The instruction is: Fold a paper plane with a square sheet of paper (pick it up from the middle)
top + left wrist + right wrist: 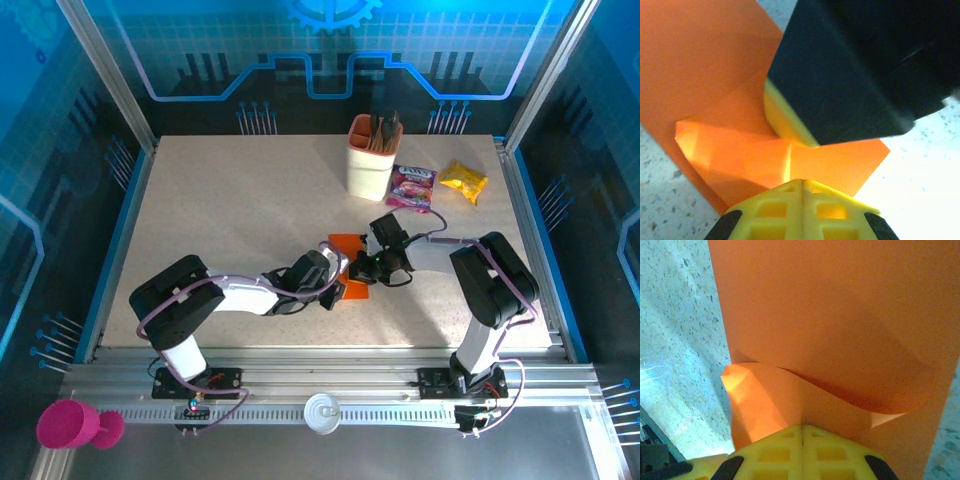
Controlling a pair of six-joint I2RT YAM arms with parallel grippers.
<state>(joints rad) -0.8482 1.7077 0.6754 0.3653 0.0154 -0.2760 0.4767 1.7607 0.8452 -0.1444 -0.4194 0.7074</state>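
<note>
Top external view: thin bright orange square sheet of paper (344,243) pinched twice, left gripper (338,272) clamped on its left fold, right gripper (362,268) on its right.

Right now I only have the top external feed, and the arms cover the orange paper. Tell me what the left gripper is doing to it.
Observer: In the left wrist view the left gripper is shut on a raised flap of the square sheet of paper.
Operator: Now report the right one.
Observer: In the right wrist view the right gripper is shut as well, pinching a curled-up edge of the sheet.
Operator: Describe the rest of the sheet.
Observer: Beyond that curl it looks to lie on the speckled table.
</note>
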